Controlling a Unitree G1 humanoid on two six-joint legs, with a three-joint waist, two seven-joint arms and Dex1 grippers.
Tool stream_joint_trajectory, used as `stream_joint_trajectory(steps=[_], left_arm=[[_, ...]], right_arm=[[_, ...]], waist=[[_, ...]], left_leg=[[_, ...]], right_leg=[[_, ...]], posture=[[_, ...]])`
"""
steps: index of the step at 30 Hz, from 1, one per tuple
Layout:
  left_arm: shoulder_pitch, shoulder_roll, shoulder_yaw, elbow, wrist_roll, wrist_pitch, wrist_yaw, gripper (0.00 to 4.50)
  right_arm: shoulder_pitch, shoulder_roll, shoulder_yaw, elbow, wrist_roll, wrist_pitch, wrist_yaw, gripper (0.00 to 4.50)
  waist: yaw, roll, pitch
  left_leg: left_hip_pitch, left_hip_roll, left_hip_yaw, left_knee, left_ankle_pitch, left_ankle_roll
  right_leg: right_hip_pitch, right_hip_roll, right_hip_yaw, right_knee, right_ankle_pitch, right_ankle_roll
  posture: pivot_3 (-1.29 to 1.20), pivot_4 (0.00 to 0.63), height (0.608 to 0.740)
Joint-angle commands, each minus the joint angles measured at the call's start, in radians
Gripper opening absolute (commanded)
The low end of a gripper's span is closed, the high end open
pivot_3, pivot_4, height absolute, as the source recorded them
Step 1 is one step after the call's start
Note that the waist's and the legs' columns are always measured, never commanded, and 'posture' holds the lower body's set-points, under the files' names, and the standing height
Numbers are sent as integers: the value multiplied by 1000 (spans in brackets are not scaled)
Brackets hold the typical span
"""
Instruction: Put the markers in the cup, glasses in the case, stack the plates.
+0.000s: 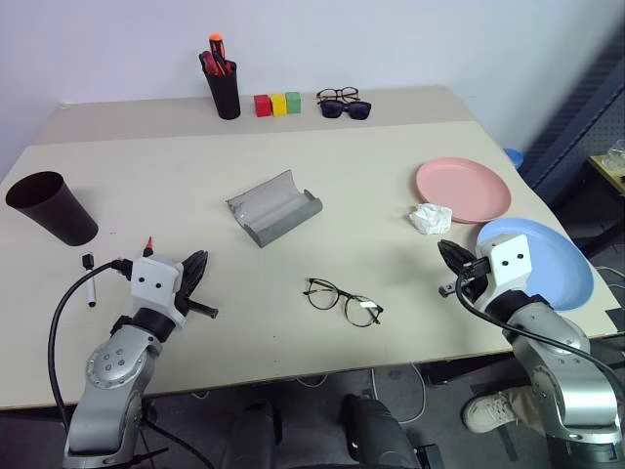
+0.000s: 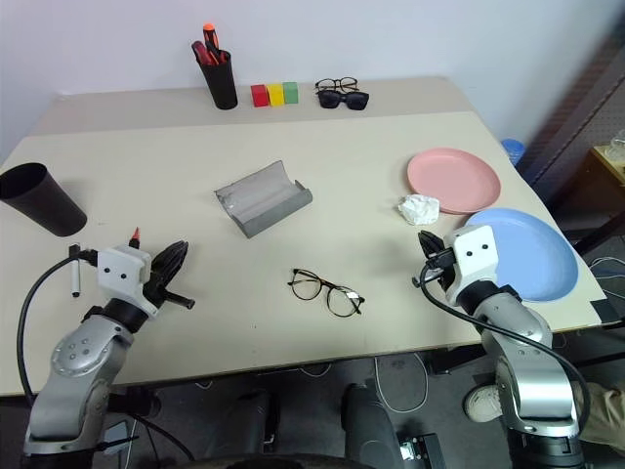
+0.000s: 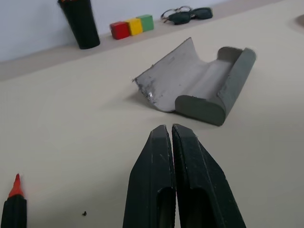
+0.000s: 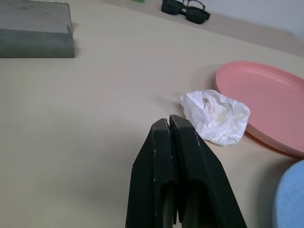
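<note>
The dark cup (image 1: pixel 51 208) stands at the table's left. In front of it lies a white marker with a black cap (image 1: pixel 90 278), and a red-capped marker (image 1: pixel 147 244) lies just left of my left wrist. My left gripper (image 1: pixel 195 267) is shut and empty, pointing toward the open grey case (image 1: pixel 273 208). The wire-framed glasses (image 1: pixel 342 301) lie folded in front of the case. My right gripper (image 1: pixel 451 256) is shut and empty, beside the blue plate (image 1: pixel 547 259). The pink plate (image 1: pixel 463 189) lies behind the blue one, apart from it.
A crumpled white tissue (image 1: pixel 430 218) sits against the pink plate's near edge. Along the back stand a black pen holder (image 1: pixel 223 88) with red markers, three coloured blocks (image 1: pixel 277 104), and sunglasses (image 1: pixel 346 109) with another pair behind them.
</note>
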Motion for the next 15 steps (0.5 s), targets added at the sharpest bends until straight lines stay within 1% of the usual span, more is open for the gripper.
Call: stream_joint_trajectory(steps=[1, 3, 5, 9, 10, 12, 15], left_arm=[[-89, -15, 54, -82, -14, 230, 148, 102], [-143, -18, 61, -115, 5, 354, 218, 102], [-188, -36, 88, -138, -20, 466, 266, 102], [-240, -72, 147, -160, -64, 631, 312, 102], [-242, -75, 153, -165, -68, 662, 316, 0], [-237, -73, 154, -173, -71, 692, 314, 0], [-231, -65, 153, -178, -54, 687, 312, 0]], right_arm=[[-73, -33, 19, -25, 62, -25, 91, 0], [-138, -56, 32, -13, 106, -32, 165, 0], [-202, -75, 46, 6, 143, -31, 226, 0], [-300, -88, 76, 31, 198, 6, 296, 0], [-311, -90, 87, 33, 213, 17, 317, 507], [-319, -93, 105, 35, 232, 27, 349, 1202], [-319, -83, 128, 37, 237, 24, 364, 2767]], waist=[[0, 0, 0], [-1, 0, 0], [-1, 0, 0], [0, 0, 0], [0, -1, 0], [2, -1, 0], [4, -1, 1]], left_leg=[[0, 0, 0, 0, 0, 0], [0, 0, -1, 1, 0, 0], [1, 0, -1, 2, 0, 0], [1, 0, -2, 1, 0, 0], [1, 0, -2, 1, 0, 1], [1, -1, -3, 1, 0, 1], [1, -1, -4, 1, 0, 0]], right_leg=[[0, 0, 0, 0, 0, 0], [0, 1, 0, 2, 0, 1], [1, 2, 0, 2, 0, 1], [1, 3, 0, 4, 0, 1], [1, 3, 0, 5, 0, 1], [0, 3, 0, 7, -1, 2], [0, 3, 0, 9, -2, 3]], posture=[[0, 150, 740], [0, 150, 740], [0, 150, 740], [0, 150, 740], [0, 150, 740], [0, 150, 740], [0, 150, 740]])
